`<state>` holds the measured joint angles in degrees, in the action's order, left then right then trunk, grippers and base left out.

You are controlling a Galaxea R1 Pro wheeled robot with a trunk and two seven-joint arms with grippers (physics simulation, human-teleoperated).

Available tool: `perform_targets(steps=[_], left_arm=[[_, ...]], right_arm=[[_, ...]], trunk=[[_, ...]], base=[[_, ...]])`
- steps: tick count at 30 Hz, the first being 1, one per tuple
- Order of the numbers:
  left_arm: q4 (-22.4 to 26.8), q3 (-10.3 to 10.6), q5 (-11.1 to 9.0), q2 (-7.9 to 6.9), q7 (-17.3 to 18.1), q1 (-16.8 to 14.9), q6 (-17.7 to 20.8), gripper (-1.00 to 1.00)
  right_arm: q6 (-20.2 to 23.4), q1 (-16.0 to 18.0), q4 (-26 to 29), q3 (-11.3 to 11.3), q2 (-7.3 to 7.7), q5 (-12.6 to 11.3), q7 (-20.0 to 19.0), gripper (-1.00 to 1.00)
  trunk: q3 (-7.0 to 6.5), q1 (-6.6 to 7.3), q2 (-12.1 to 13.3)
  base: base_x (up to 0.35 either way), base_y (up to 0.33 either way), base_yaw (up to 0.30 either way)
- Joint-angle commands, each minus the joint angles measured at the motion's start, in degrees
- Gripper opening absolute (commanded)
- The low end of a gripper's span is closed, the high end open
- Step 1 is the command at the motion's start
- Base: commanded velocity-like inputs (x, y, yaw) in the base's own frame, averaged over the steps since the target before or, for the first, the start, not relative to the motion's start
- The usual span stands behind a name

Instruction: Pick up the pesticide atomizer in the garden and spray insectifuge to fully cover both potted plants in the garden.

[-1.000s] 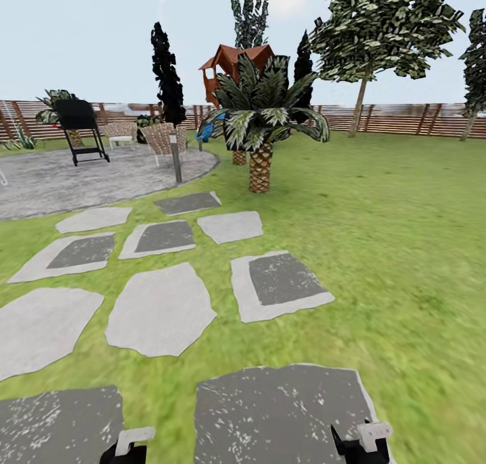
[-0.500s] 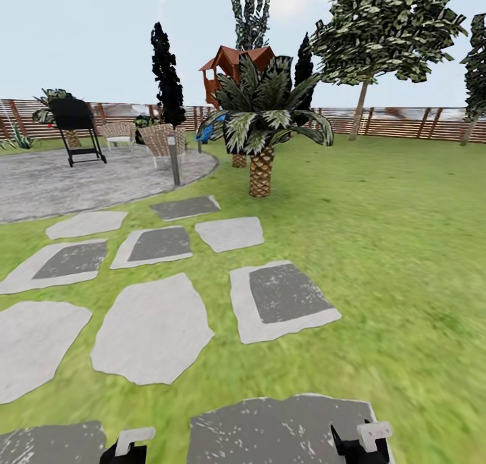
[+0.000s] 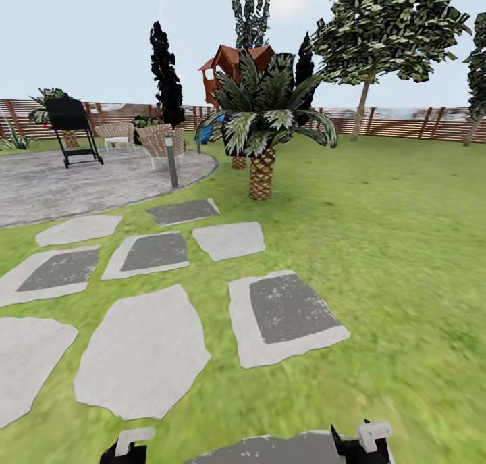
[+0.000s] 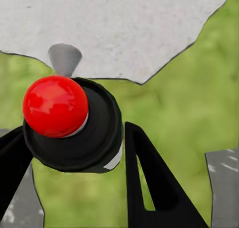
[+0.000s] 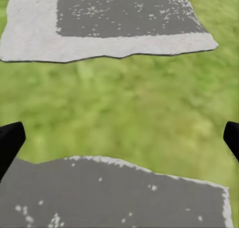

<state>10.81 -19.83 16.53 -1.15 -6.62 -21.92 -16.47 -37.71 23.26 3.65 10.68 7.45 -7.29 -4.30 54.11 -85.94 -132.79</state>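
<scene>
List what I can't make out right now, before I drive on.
- Pesticide atomizer, left wrist view: seen from above between the jaws; its own top hides the bottle and label.
- Left gripper and right gripper, head view: cut off by the bottom edge.
- Greenery by the fence, head view: too small to tell whether it is a potted plant.
- Grass, right wrist view: blurred.

rough, speckled irregular grey stepping stones (image 3: 287, 317) lie matt in the blurry soft green lawn (image 3: 405, 248); the brown slatted wooden fence (image 3: 398, 121) looks dull; a glossy red plastic-looking knob (image 4: 55, 106) tops a smooth matt black round body (image 4: 97, 138)
</scene>
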Motion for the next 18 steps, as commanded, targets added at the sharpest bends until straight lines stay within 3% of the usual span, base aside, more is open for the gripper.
perform_targets(steps=[1, 18], left_arm=[[-0.09, -0.26, 0.61, 0.01, -0.23, -0.05, -0.23, -1.00], [-0.09, -0.24, 0.61, 0.01, -0.23, -0.05, -0.23, -1.00]], right_arm=[[-0.17, 0.03, -0.05, 0.22, 0.02, -0.62, -0.45, 1.00], [-0.17, 0.03, -0.05, 0.22, 0.02, -0.62, -0.45, 1.00]], trunk=[[0.05, -0.02, -0.02], [0.05, -0.02, -0.02]], base=[[0.339, 0.000, 0.000], [0.339, 0.000, 0.000]])
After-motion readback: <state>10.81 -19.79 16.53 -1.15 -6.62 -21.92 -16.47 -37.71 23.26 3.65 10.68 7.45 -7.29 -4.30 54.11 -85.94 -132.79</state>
